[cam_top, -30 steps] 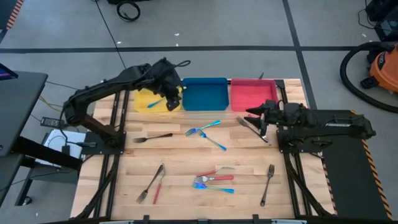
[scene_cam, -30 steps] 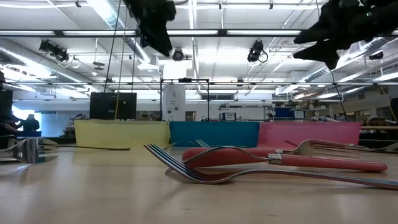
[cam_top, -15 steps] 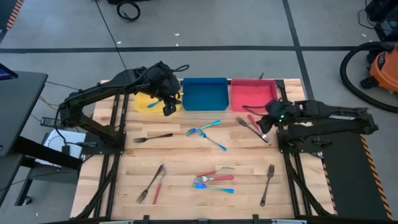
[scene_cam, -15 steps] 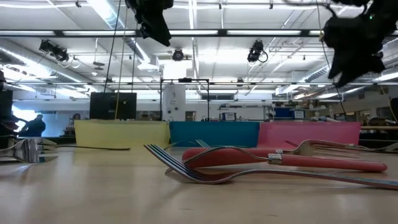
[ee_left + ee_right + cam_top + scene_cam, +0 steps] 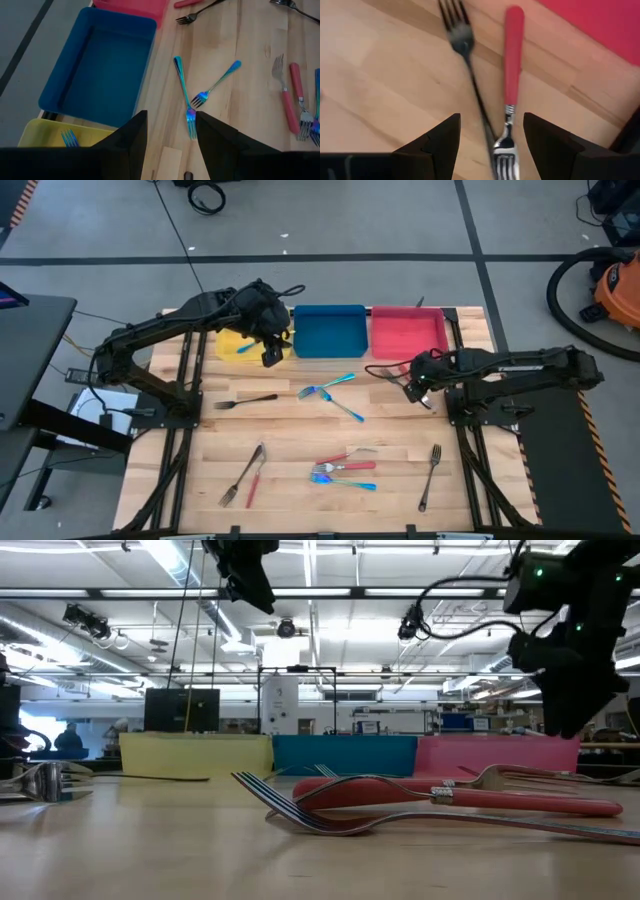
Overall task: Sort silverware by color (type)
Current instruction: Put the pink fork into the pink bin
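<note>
My right gripper (image 5: 418, 385) (image 5: 492, 145) is open and points down, just above a red-handled fork (image 5: 513, 60) and a dark grey fork (image 5: 467, 70). Both lie flat on the wood near the red tray (image 5: 408, 332). The fingers stand either side of the two shafts, touching neither. My left gripper (image 5: 270, 354) (image 5: 170, 140) is open, empty and raised by the yellow tray's right end. A blue-handled fork (image 5: 250, 345) (image 5: 70, 137) lies in the yellow tray (image 5: 228, 340). In the low view the right gripper (image 5: 568, 715) hangs at the right.
The blue tray (image 5: 328, 330) sits between the yellow and red ones at the far edge. Two teal pieces (image 5: 333, 384) lie mid-table, with a dark fork (image 5: 245, 401) to their left. Toward the near edge lie a dark fork and red piece (image 5: 245, 475), a mixed cluster (image 5: 345, 468) and another dark fork (image 5: 430, 475).
My right gripper has tipped from level to pointing down and has dropped toward the red-handled and dark forks, shifting slightly toward the near edge. My left gripper has risen a little and drawn back from the yellow tray toward the near edge, then stayed still.
</note>
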Tool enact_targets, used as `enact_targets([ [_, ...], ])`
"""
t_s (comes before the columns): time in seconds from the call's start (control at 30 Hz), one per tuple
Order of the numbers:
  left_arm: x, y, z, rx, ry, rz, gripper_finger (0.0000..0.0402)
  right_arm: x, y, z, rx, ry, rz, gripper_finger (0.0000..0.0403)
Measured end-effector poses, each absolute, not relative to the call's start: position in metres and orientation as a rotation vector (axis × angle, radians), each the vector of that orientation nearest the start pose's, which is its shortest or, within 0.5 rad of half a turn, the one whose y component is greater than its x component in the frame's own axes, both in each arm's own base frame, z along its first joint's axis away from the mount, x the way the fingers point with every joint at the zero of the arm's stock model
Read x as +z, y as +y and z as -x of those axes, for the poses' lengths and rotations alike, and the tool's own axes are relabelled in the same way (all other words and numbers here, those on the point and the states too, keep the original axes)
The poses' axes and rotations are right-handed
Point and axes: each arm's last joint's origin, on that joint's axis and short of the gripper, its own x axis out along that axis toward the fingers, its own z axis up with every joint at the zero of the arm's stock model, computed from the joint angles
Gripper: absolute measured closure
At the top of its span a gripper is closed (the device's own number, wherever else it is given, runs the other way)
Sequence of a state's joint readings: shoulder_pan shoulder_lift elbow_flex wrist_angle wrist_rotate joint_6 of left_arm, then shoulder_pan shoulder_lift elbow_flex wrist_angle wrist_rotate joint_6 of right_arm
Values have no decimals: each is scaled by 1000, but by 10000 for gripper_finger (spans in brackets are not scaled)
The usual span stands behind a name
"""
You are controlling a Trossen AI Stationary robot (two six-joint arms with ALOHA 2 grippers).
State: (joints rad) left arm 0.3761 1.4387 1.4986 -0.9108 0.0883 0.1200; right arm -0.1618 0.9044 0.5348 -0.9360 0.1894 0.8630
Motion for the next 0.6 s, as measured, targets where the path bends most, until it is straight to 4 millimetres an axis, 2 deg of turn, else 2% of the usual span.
enact_targets([
  [0.3, 367, 104, -271, 218, 844, 81, 235, 156, -40, -136, -898, 1139, -706, 177],
  [0.6, 367, 104, -271, 218, 844, 80, 235, 141, -50, -140, -934, 1197, -703, 180],
])
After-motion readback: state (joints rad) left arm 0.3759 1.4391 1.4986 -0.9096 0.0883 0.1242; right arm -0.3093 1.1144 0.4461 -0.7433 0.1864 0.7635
